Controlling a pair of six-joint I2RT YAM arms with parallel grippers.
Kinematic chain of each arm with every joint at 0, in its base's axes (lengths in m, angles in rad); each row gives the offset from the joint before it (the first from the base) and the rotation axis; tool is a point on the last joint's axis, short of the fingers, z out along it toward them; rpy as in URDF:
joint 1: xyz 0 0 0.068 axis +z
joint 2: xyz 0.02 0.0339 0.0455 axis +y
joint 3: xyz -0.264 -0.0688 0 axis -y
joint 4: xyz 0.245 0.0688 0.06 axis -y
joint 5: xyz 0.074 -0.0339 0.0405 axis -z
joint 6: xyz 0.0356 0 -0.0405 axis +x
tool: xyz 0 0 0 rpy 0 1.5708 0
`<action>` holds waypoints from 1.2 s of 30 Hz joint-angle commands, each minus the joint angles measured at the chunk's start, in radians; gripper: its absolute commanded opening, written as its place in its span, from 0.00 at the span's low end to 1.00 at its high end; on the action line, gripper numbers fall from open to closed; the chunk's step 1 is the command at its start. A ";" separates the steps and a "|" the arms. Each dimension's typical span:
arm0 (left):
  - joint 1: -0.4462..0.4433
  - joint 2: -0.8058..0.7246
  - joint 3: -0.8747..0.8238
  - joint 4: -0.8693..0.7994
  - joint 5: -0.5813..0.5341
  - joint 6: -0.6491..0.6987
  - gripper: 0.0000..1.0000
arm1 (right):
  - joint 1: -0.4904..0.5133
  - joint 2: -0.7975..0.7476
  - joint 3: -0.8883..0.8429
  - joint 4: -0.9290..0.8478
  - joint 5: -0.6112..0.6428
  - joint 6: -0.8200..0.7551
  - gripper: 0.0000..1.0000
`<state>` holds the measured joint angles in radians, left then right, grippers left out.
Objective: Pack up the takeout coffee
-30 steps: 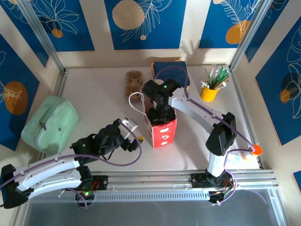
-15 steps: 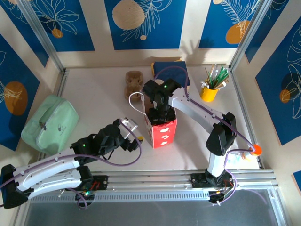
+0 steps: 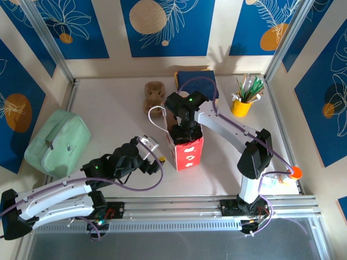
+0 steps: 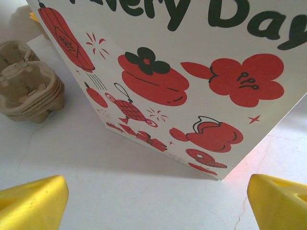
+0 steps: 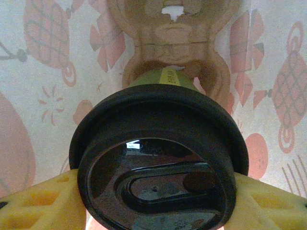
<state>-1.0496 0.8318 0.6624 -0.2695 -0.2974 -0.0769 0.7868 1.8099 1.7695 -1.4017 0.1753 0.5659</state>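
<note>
- The right gripper (image 5: pixel 156 194) is pinching the takeout coffee (image 5: pixel 158 143) by its black lid (image 5: pixel 96 124). There is one yellow finger (image 5: pixel 38 201) on each side, at the bottom of the right wrist picture. I think it holds the lid's edge so the cup hangs straight and does not spill.
- The coffee is down inside the paper bag (image 3: pixel 187 153), in the middle of the top picture. The arm reaches in from above because the bag opens upward.
- Past the cup, at the top of the right wrist picture, a brown cup tray (image 5: pixel 168 28) lies in the bottom of the bag. The cup is lined up with it. I cannot tell if they touch. The tray is likely there to stop the cup tipping over.
- The left gripper (image 4: pixel 156 201) is spread wide and holds nothing. It sits high over the table (image 4: pixel 120 191), just beside the bag, maybe ready to steady it.
- More brown trays (image 4: pixel 29 86) sit stacked at the upper left of the left wrist picture, near the bag.
</note>
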 commanded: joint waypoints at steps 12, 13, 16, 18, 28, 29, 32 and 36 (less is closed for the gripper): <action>-0.006 -0.019 -0.007 0.010 -0.014 -0.008 0.96 | -0.002 -0.030 -0.007 -0.016 -0.017 -0.004 0.60; -0.006 -0.019 -0.007 0.008 -0.014 -0.009 0.96 | -0.001 -0.029 -0.007 -0.016 -0.017 -0.004 0.60; -0.006 -0.019 -0.007 0.010 -0.013 -0.011 0.96 | -0.001 -0.027 -0.008 -0.018 -0.013 -0.002 0.60; -0.006 -0.018 -0.007 0.007 -0.013 -0.012 0.96 | -0.001 -0.027 -0.008 -0.020 -0.011 -0.002 0.61; -0.006 -0.017 -0.006 0.008 -0.015 -0.014 0.96 | -0.001 -0.021 0.001 -0.051 0.036 0.006 0.60; -0.005 -0.017 -0.007 0.007 -0.014 -0.015 0.96 | -0.001 -0.021 0.002 -0.055 0.040 0.008 0.60; -0.006 -0.016 -0.007 0.006 -0.014 -0.016 0.96 | -0.001 -0.021 -0.001 -0.057 0.044 0.009 0.60; -0.006 -0.018 -0.008 0.006 -0.014 -0.018 0.96 | -0.002 -0.023 0.002 -0.054 0.049 0.011 0.60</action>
<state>-1.0496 0.8318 0.6624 -0.2699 -0.2974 -0.0807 0.7853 1.8099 1.7695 -1.4281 0.2104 0.5667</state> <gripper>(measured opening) 0.961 0.619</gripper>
